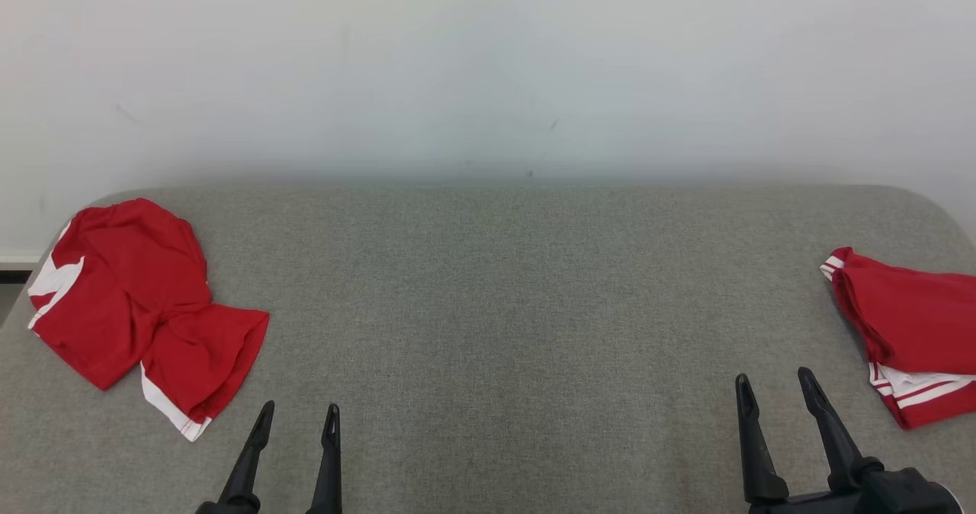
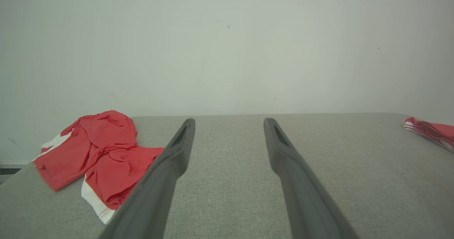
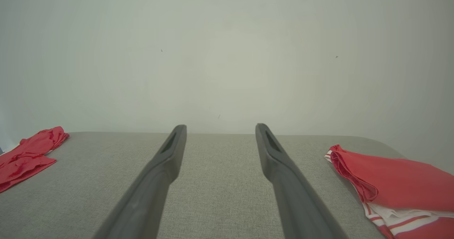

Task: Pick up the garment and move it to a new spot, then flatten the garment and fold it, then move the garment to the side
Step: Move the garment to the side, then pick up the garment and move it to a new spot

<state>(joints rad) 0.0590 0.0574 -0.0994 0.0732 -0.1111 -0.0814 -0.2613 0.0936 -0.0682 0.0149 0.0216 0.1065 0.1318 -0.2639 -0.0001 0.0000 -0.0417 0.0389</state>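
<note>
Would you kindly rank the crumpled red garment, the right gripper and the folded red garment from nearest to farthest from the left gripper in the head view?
1. crumpled red garment, just left of the left gripper.
2. right gripper, lower right.
3. folded red garment, far right edge.

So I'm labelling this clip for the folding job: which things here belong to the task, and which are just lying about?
For the job: crumpled red garment, on the left, probably the one to fold; left gripper, open, close to it; right gripper, open.
Lying about: folded red garment, at the right, apparently already done; grey table underneath.
</note>
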